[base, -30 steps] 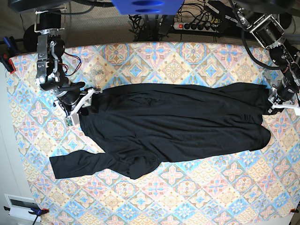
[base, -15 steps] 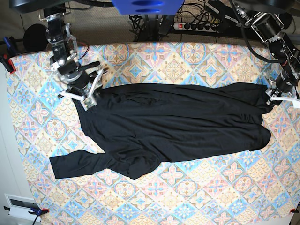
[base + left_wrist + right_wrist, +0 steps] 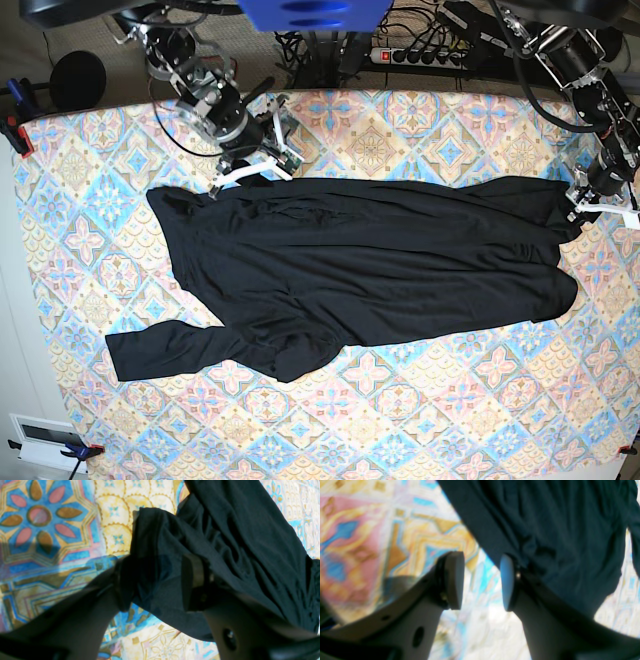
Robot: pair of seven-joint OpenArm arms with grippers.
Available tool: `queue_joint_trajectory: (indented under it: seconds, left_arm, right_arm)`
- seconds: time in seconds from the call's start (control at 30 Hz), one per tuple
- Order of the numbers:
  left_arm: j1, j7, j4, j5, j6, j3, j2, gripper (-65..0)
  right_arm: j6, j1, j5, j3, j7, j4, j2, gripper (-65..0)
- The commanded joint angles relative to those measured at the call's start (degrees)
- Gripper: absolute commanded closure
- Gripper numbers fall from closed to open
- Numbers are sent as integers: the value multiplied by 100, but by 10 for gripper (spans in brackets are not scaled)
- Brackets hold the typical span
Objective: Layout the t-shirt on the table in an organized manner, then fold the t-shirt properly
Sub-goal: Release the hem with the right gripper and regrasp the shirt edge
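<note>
The shirt [image 3: 370, 270] lies spread across the middle of the table [image 3: 420, 430], long side running left to right in the base view, with one sleeve trailing out toward the near left corner and a lump of bunched cloth just beside it.

The right gripper [image 3: 262, 148] has moved a lot in the last second. It was above the shirt's far-left corner; now it has swung away to the far edge of the table, just above the shirt's top hem. Its fingers [image 3: 455, 580] stand well apart with only patterned table between them, so it holds nothing. The corner it left behind now lies flatter and further out to the left than before.

The left gripper [image 3: 600, 205] sits at the other end of the shirt, hardly shifted in place. Its fingers [image 3: 192, 572] have spread wider over the last moment, yet a fold of black cloth still drapes between them in the wrist view. Whether it still pinches that fold or has just let go, I cannot tell.

To my eye the stretch-out of the body is about done and both arms are releasing. The layout is not finished, though: the near sleeve and the bunched patch need straightening before any folding makes sense.
</note>
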Motion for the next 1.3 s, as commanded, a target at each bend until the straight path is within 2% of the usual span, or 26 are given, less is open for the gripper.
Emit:
queue_joint_trajectory:
  seconds: [0.0,0.17,0.63,0.73,0.83,0.87,1.03,1.27]
  left_arm:
    - [-71,-51,106,-68,-27,-6,-129,-295]
    - [-71,-51,106,-68,-36,-6,-129,-295]
    - [-71,-51,106,-68,-36,-6,-121,-295]
    - [-71,-51,106,-68,-36,-6,-121,-295]
    - [-71,-51,106,-68,-36,-6,-121,-295]
    - [-71,-51,106,-68,-36,-6,-121,-295]
    - [-71,-51,106,-68,-36,-6,-121,-295]
    - [-71,-51,106,-68,-36,-6,-15,-295]
  right_arm:
    - [-64,165,-23,-39,97,14,30,-228]
    - [-64,551,-23,-171,317,-469,30,-228]
    - [-64,806,-23,-742,326,-1278,30,-220]
    - [-55,1105,-23,-962,299,-1331,30,-148]
    - [-55,1202,-23,-1006,317,-1278,39,-15]
    - [-55,1193,-23,-1006,317,-1261,48,0]
    - [-55,1132,-23,-883,326,-751,206,0]
    - [-55,930,-14,-276,334,-109,241,0]
